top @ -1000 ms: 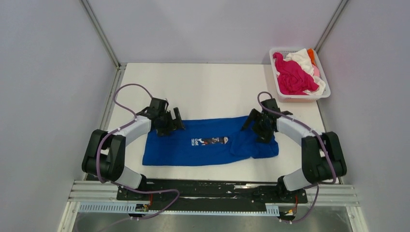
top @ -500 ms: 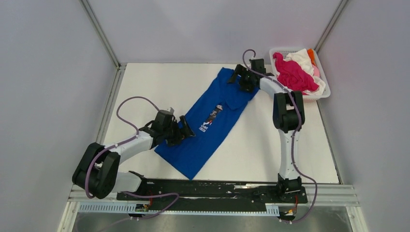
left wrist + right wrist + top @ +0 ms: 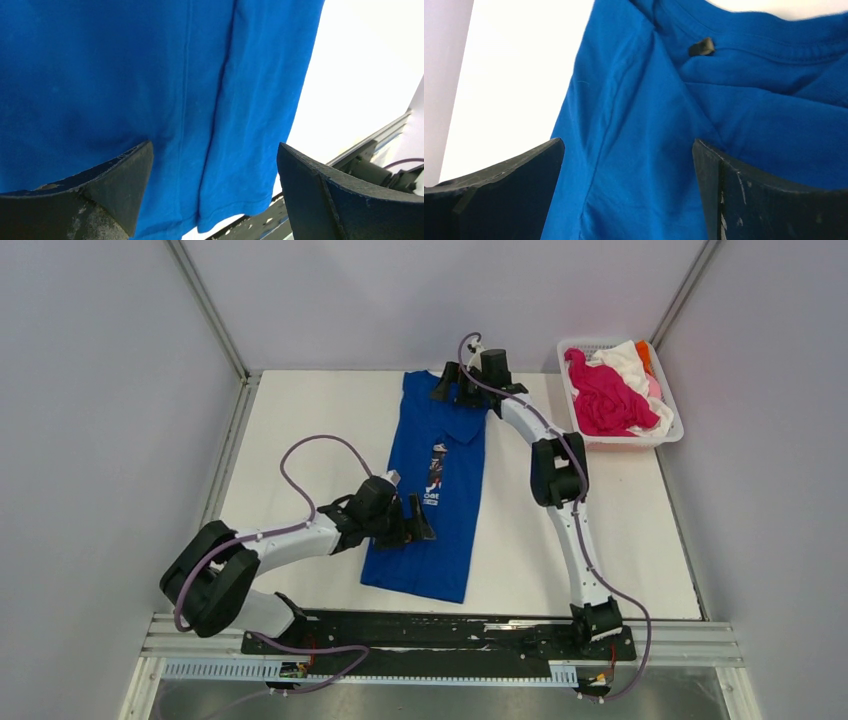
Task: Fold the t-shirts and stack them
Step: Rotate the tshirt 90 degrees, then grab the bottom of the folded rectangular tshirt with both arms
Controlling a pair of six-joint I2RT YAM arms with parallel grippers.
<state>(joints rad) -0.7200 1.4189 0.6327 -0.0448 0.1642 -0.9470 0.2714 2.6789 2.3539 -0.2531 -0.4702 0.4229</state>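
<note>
shirt position: blue t-shirt (image 3: 435, 490) lies flat mid tabletop (image 3: 300, 430); long axis runs from far edge to near edge; collar (image 3: 425, 377) at far edge, hem towards near edge
left gripper (image 3: 415, 520): on the shirt's left side, close to the hem; fingers (image 3: 115, 185) spread wide, cloth beneath, nothing held
right gripper (image 3: 455, 390): at the far edge over the collar; jaws wide, nothing held
key relation: each pincer sits at one end of the long axis; left arm nearer hem, right arm nearer collar
other shirts: magenta t-shirt (image 3: 605, 395) and paler ones heaped in basket (image 3: 620, 444), far right corner
judgement: shirt squared up; fold not yet begun
</note>
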